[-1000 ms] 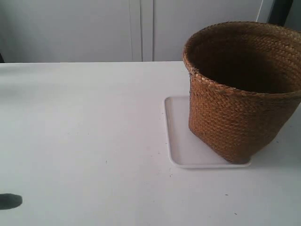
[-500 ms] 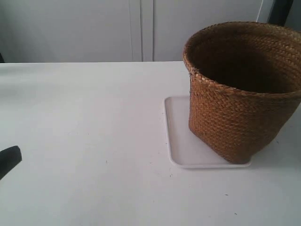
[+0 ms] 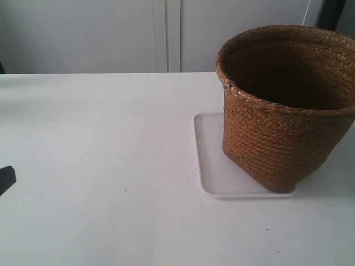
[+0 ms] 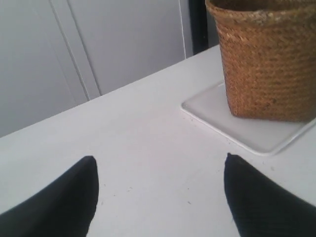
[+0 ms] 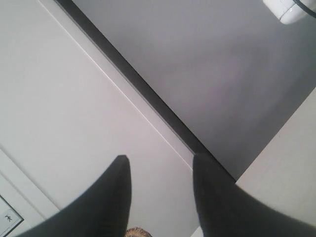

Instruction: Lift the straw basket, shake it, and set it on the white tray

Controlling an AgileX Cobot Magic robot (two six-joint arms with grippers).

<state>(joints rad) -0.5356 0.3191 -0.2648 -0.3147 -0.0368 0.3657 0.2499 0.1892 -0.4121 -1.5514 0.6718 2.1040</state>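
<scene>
1. While the straw basket [image 3: 277, 138] stands upright on the white tray [image 3: 212, 166], neither gripper touches it.
2. The tray lies flat on the white tabletop [image 3: 105, 155], toward the edge at the exterior view's right, between the far and near edges.
3. The basket covers most of the tray. A bare strip of tray shows on the side facing the tabletop's middle, and a thin line of rim shows along the near side.
4. The left gripper [image 4: 160, 159] hovers over bare tabletop, well apart from the tray, its 2 dark fingers [image 4: 64, 202] spread wide with nothing between them.
5. The right gripper [image 5: 160, 158] points up toward pale cabinet panels [image 5: 64, 89]. Its 2 fingers stand partly apart, released and empty.
6. A dark tip [image 3: 5, 179] of the arm at the exterior view's left shows at that edge of the tabletop.
</scene>
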